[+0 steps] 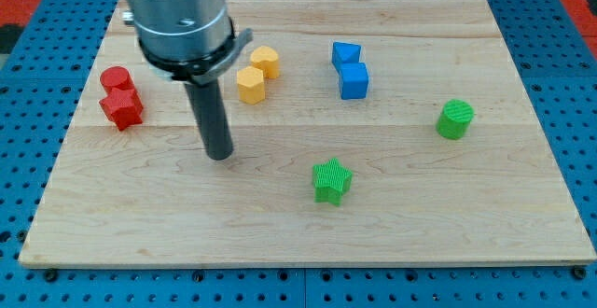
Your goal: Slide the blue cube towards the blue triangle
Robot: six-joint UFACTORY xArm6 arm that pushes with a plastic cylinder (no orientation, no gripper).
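Tool first: we are resting our tip (pixel 219 155) on the tabletop (pixel 280 224), touching no block; as a bare rod it is grasping nothing. Reading left to right, we are passing the red blocks (pixel 119 96), then our tip, then the yellow blocks (pixel 257 73). Further toward the view's right and slightly up, the blue cube (pixel 354 80) is sitting, already touching the blue triangle (pixel 345 54) just above it. Both green blocks (pixel 331 179) are lying well apart.
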